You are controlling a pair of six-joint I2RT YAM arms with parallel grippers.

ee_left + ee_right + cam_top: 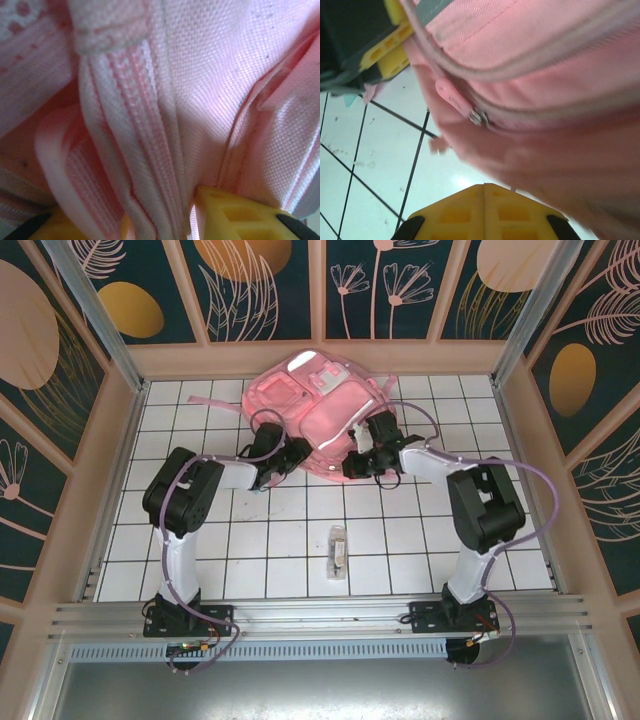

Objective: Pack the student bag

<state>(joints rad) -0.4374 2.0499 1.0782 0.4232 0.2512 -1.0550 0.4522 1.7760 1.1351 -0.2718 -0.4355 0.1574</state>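
Centrally, at the far side of the white tiled table (pixel 280 530): student bag (pixel 325 410), rounded, in pink woven fabric with ribbed webbing and a zip seam.

Left gripper (pixel 160 222): jaws clamp the bag's webbing folds.

Right gripper (pixel 485 195): jaws closed, pads meeting, just beside the bag's zipped edge.

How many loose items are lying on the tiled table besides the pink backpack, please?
1: a small pale packet on the tiled table, near its front edge, about midway across. Others may be hidden under the student bag.
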